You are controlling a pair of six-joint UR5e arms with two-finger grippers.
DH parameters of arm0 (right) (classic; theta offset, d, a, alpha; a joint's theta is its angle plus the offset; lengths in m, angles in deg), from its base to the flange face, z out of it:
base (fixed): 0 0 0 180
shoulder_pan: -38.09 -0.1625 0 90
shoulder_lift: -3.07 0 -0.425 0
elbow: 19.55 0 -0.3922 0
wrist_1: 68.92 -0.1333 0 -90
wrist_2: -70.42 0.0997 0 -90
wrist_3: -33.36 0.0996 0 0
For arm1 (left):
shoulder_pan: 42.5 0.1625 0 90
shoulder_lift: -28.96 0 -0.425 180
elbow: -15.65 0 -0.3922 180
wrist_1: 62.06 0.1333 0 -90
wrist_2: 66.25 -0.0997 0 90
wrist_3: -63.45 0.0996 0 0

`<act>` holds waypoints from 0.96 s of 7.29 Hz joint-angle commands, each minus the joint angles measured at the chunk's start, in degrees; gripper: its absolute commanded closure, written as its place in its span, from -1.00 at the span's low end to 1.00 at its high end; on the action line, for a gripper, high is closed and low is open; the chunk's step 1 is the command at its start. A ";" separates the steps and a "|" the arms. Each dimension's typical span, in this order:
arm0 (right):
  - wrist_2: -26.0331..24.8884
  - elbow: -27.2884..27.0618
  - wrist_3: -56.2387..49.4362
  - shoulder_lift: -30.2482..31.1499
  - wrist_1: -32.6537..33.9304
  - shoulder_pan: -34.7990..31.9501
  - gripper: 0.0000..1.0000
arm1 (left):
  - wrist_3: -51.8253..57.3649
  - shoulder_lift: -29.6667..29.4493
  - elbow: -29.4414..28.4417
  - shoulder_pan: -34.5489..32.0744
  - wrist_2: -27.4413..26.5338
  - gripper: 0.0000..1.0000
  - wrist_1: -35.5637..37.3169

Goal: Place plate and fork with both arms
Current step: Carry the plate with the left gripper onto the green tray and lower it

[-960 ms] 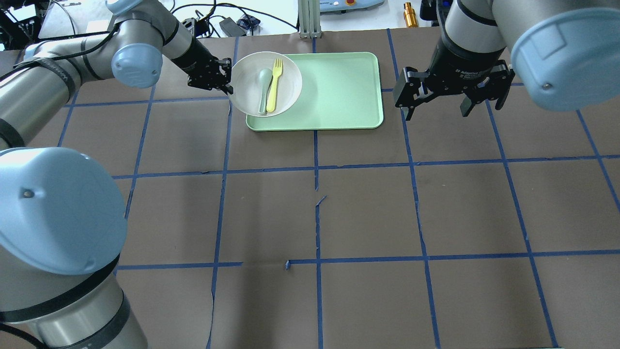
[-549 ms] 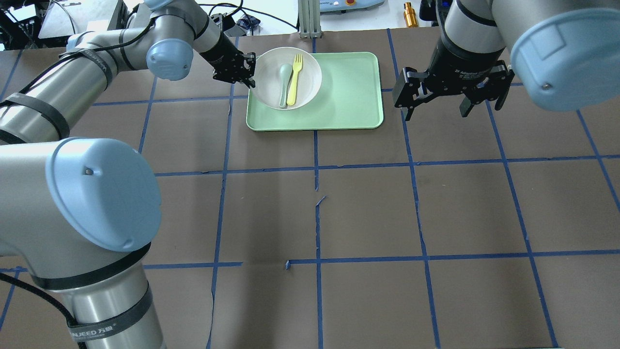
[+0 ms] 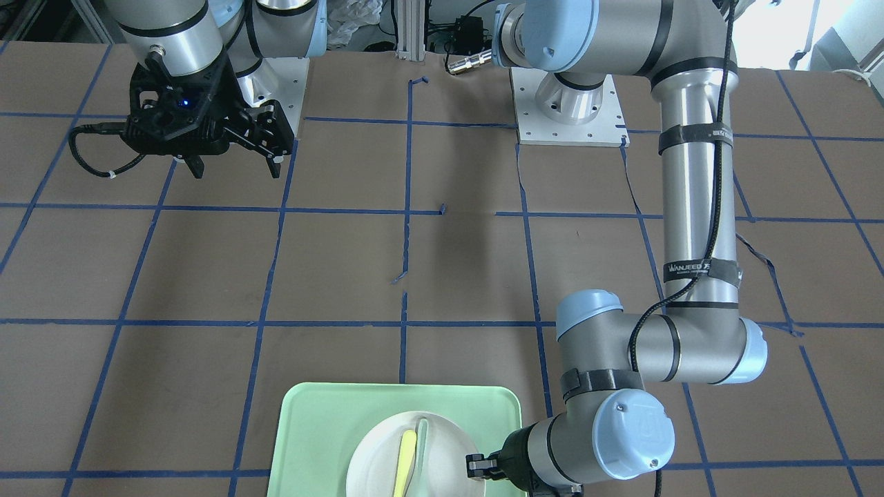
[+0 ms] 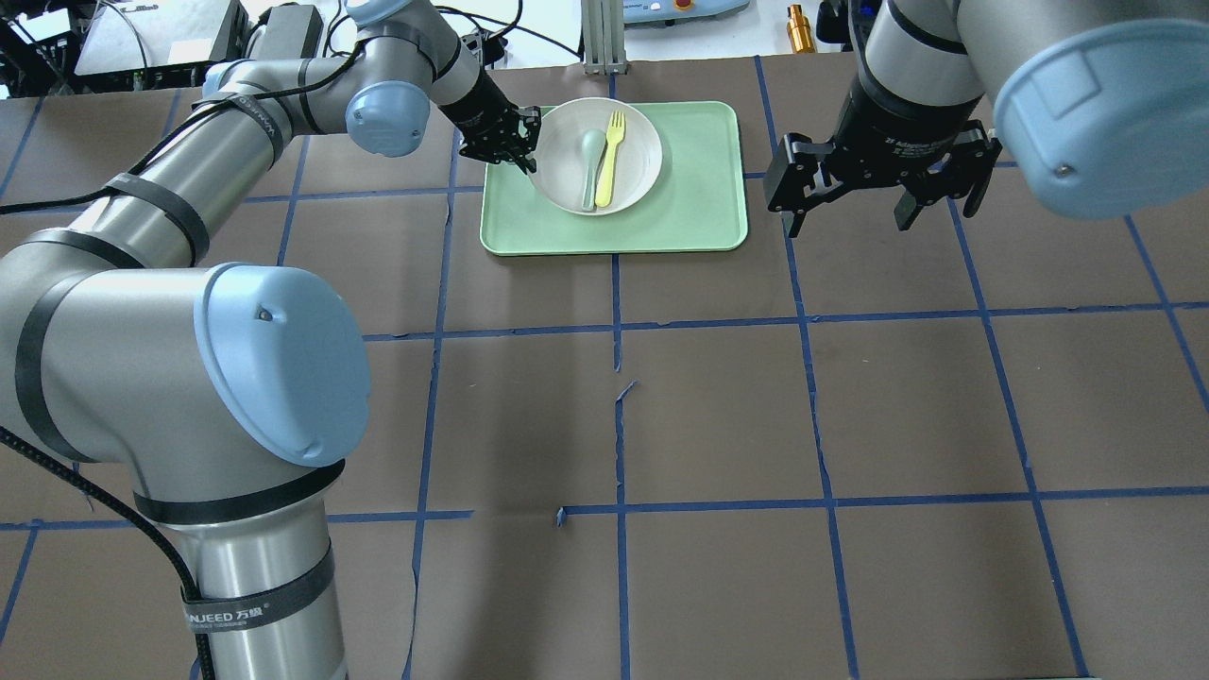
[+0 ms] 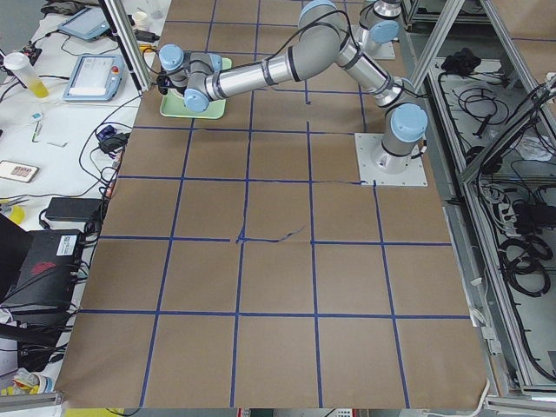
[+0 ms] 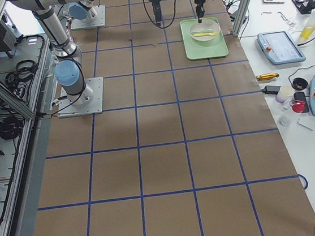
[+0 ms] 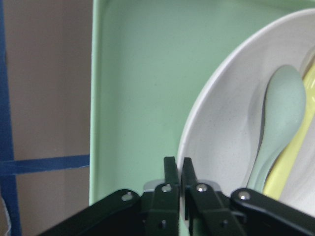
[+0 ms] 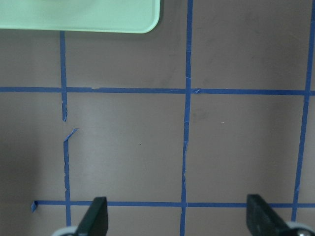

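Note:
The off-white plate (image 4: 635,142) is over the left half of the mint-green tray (image 4: 689,189). The pale-yellow fork (image 4: 609,161) and a grey-green spoon (image 4: 589,170) lie side by side in it. My left gripper (image 4: 522,156) is shut on the plate's left rim. The left wrist view shows its fingers (image 7: 171,172) pinched on the rim of the plate (image 7: 221,128), beside the spoon (image 7: 278,118). My right gripper (image 4: 848,222) is open and empty, above the bare table to the right of the tray. The front view shows the plate (image 3: 445,442), the fork (image 3: 406,462) and the left gripper (image 3: 476,466).
The tray lies at the table's far middle, and its right half is bare. Blue tape lines grid the brown table (image 4: 718,406). Cables and devices sit beyond the far edge. The right wrist view shows the tray's corner (image 8: 98,14) and the open gripper (image 8: 177,219).
My left arm has carried the plate with the fork and spoon to the right, from overhanging the tray's left edge to over the tray. The right arm has not moved.

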 commanded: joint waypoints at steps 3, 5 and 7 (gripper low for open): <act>0.17 -0.02 0.00 0.00 0.00 -0.03 -1.00 | -0.86 -0.53 -0.12 -1.15 0.10 1.00 0.08; 0.17 -0.02 0.00 0.00 0.00 -0.03 -1.00 | -1.12 -0.62 -0.12 -1.15 0.10 1.00 0.17; 0.08 -0.02 0.00 -0.09 0.00 -0.03 -1.00 | -1.91 -0.71 0.32 -1.15 2.54 -0.05 1.05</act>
